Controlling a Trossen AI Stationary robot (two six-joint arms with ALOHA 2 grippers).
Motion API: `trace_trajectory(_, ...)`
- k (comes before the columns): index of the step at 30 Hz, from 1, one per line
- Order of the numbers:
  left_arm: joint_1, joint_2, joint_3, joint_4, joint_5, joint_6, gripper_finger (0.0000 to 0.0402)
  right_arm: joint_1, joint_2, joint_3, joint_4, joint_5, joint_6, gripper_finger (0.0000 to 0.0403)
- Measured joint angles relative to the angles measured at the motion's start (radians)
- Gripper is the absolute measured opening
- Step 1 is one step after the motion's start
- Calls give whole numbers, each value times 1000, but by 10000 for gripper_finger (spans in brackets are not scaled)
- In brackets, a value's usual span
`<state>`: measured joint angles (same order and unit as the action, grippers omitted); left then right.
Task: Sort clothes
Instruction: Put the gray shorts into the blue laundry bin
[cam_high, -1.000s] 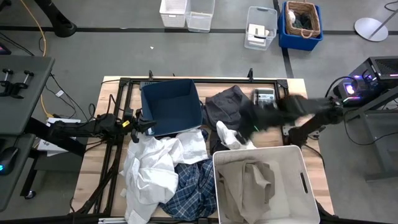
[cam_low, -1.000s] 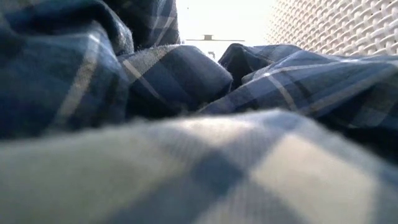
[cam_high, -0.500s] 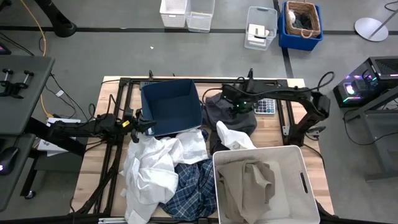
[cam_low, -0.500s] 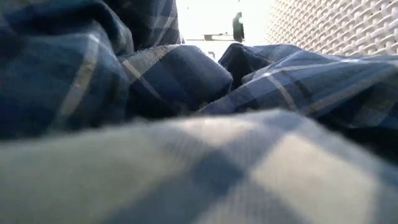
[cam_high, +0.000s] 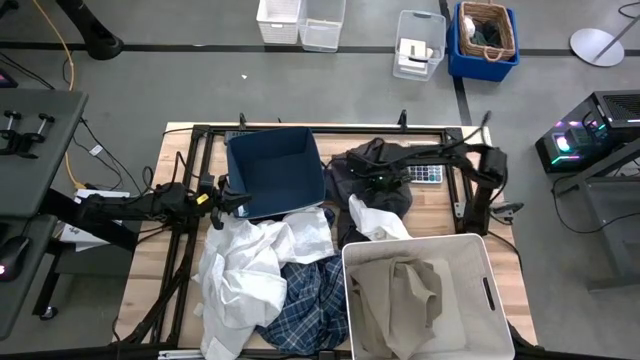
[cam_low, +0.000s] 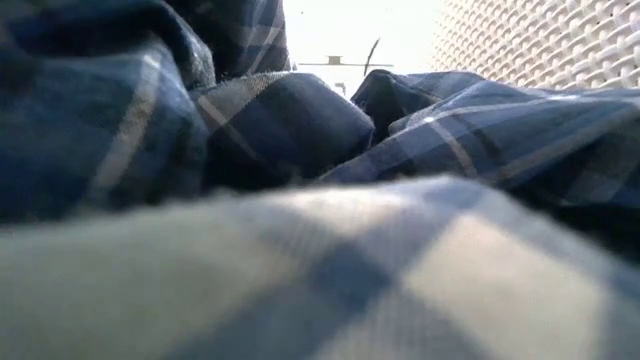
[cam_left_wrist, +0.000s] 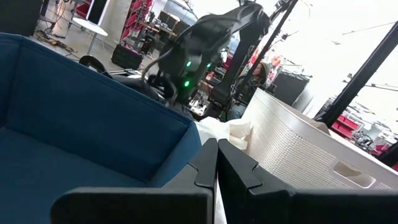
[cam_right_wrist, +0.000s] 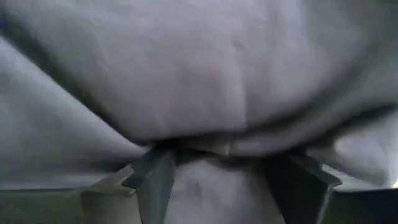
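Wooden table: dark blue bin at 11 o'clock; dark grey garment at 1; white shirts, plaid shirt at 7; white bin at 5.

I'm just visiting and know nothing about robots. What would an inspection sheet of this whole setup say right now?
Surface: wooden table with a black frame, mostly covered.
Job's things: white shirts heaped front left; plaid shirt beside them; dark grey garment at the back; beige piece inside the white bin; dark blue bin, empty.
Clutter: a keypad-like device.
Grippers: right gripper down on the dark grey garment, fingers spread with cloth between; left gripper shut, at the dark blue bin's edge.
Cables: yellow cable on the floor, left.
Surroundings: storage boxes and a basket on the floor behind.
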<state>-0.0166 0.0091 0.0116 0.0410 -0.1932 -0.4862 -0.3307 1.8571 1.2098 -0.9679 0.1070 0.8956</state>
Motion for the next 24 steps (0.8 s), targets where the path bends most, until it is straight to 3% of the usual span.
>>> trace_trajectory(3,0,0,0,0,0,0,1,13,52,3,13,0,-54,171)
trace_trajectory(6,0,0,0,0,0,0,1,39,66,4,21,-7,-139,45)
trace_trajectory(7,0,0,0,0,0,0,1,50,51,5,21,-5,-165,25)
trace_trajectory(11,0,0,0,0,0,0,1,99,-73,73,-62,-53,-206,8)
trace_trajectory(17,0,0,0,0,0,0,1,140,-326,359,-4,77,-211,5)
trace_trajectory(21,0,0,0,0,0,0,1,140,-365,518,219,116,-301,3)
trace_trajectory(24,0,0,0,-1,0,0,1,141,-338,578,533,45,-394,3)
